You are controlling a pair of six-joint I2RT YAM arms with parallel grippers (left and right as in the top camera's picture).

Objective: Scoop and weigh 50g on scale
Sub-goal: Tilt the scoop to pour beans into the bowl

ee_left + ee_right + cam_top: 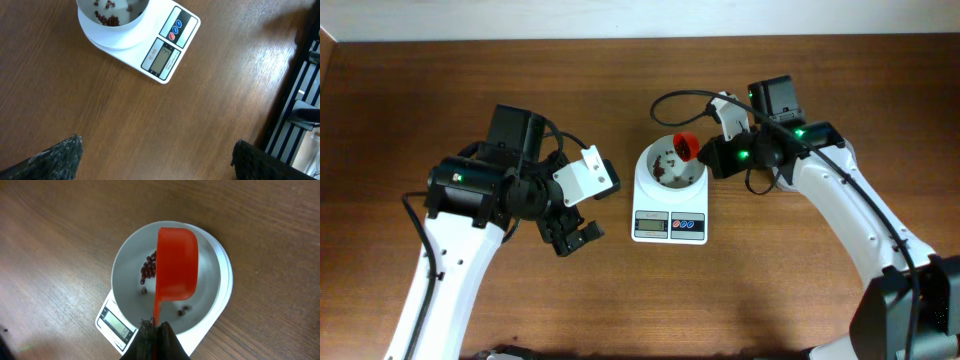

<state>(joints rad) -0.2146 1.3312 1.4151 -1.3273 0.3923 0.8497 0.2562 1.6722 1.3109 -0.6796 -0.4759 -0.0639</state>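
Item: right gripper (156, 330), clamped shut on the thin handle of a red scoop (177, 262).

- Axis: the scoop runs straight out ahead of the claw, its cup over the bowl (127, 250).
- Beans (148, 270): a few, just left of the cup, inside the bowl (two more lie under the handle).
- Scale (114, 323): directly beneath the claw.
- Left gripper (575, 235): spread wide, empty, well apart; the right arm is nearer.

The left claw (577, 237) hangs with both fingers (55, 159) spread wide, gripping nothing, its forearm angling back behind it. The right claw (156, 336) is clamped tight on a red scoop (176, 265) handle, with its arm stretched out behind.
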